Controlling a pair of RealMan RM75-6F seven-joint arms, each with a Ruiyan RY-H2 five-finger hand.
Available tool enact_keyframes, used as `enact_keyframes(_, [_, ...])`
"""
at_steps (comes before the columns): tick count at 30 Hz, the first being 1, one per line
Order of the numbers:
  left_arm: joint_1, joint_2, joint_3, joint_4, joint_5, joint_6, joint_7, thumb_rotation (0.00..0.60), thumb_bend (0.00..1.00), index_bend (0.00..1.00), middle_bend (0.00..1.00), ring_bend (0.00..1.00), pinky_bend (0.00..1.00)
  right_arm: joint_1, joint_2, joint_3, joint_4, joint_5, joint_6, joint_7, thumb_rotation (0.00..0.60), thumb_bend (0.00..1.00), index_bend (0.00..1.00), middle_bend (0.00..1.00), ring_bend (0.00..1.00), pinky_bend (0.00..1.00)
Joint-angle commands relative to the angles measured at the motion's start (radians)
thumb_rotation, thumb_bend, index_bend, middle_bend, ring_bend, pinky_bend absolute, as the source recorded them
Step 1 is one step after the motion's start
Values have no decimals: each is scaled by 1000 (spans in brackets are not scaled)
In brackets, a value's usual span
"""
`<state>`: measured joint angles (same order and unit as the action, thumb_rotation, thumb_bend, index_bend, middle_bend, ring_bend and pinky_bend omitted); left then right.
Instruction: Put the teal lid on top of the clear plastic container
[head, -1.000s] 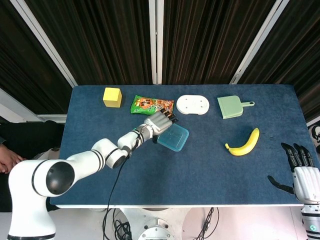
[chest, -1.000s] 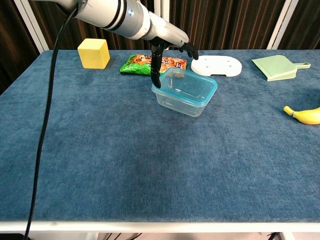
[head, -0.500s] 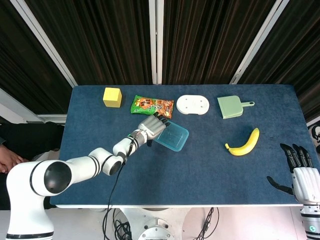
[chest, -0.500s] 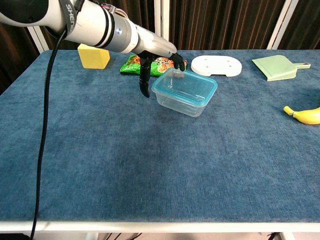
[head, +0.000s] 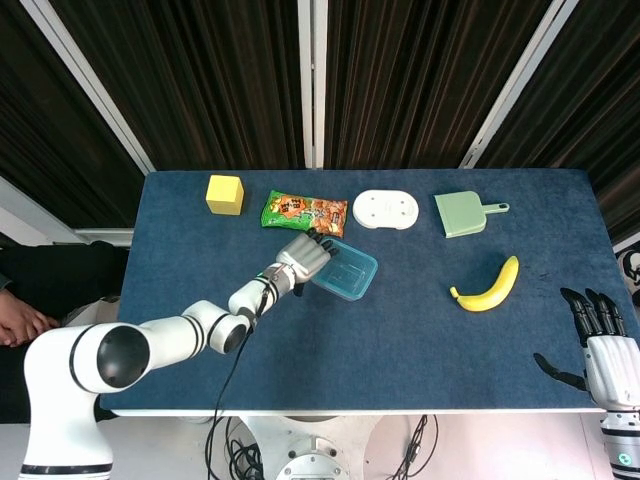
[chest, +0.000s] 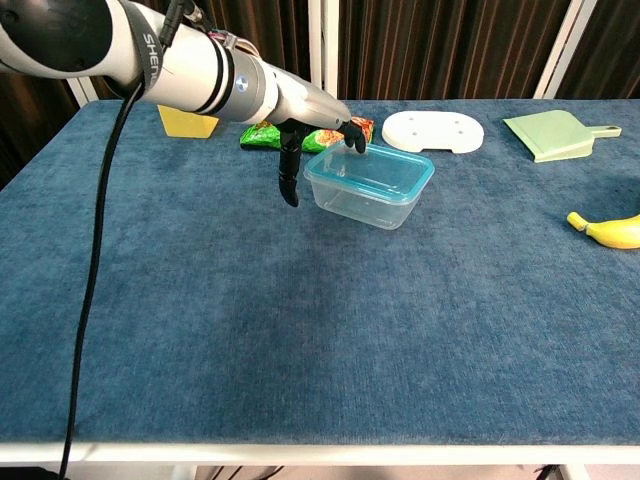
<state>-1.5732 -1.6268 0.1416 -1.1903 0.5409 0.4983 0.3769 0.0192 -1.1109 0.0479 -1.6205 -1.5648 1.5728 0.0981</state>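
**A:** Status check. Your left hand (chest: 318, 138) sits at the far-left corner of the clear plastic container (chest: 369, 187), fingers spread and holding nothing; the thumb hangs down just beside the container's left wall, the other fingers reach over its rim. Whether any fingertip touches the rim, I cannot tell.

**B:** And the teal lid (head: 343, 271)?

**A:** It lies flat on the container, covering the mouth. In the chest view the teal edge runs round the whole top and looks level. The container stands on the table (chest: 300, 340), in front of the snack packet (head: 304, 211), left of centre.

**B:** So which step are you in?

**A:** My judgement: placement is done or all but done, and you are at the release. What I cannot read is whether the lid is snapped down or only resting.

**B:** Next move?

**A:** If the seat needs confirming, press lightly on the corner under your fingers, straight down, so the container does not slide on the cloth. Otherwise lift the hand up and away to the left, thumb clear of the wall, so it does not drag the container.

**B:** Right hand (head: 598, 338)?

**A:** Parked at the table's far right edge, fingers apart, empty, well apart from the banana (head: 489, 287).
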Motion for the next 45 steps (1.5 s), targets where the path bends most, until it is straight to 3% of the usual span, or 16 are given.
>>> enact_keyframes(1, [2, -2, 0, 1, -4, -2, 7, 600, 74, 113, 79, 0, 55, -1, 0, 0, 1, 1, 2, 1, 600, 93, 0, 121, 0, 0])
enact_keyframes(4, [10, 5, -6, -13, 2, 10, 11, 600, 73, 113, 80, 0, 57, -2, 0, 0, 2, -2, 4, 4, 600, 92, 0, 121, 0, 0])
enact_keyframes(10, [82, 91, -51, -152, 103, 124, -27, 600, 73, 114, 80, 0, 57, 1, 0, 1, 8, -8, 3, 9, 600, 92, 0, 121, 0, 0])
enact_keyframes(15, [149, 155, -43, -276, 190, 220, -10, 600, 74, 123, 80, 0, 58, 12, -3, 3, 13, -13, -10, 12, 600, 92, 0, 122, 0, 0])
enact_keyframes(21, [199, 172, -29, -360, 220, 258, 33, 600, 73, 133, 80, 0, 59, 24, -3, 5, 8, -19, -23, 3, 600, 93, 0, 121, 0, 0])
enact_keyframes(33, [243, 111, -30, -333, 199, 252, 120, 600, 72, 144, 87, 0, 60, 28, 4, 4, -15, -17, -28, -22, 600, 92, 0, 121, 0, 0])
enact_keyframes(45, [273, 97, -68, -314, 208, 243, 136, 600, 71, 144, 87, 0, 60, 27, 3, 3, -20, -16, -25, -30, 600, 92, 0, 121, 0, 0])
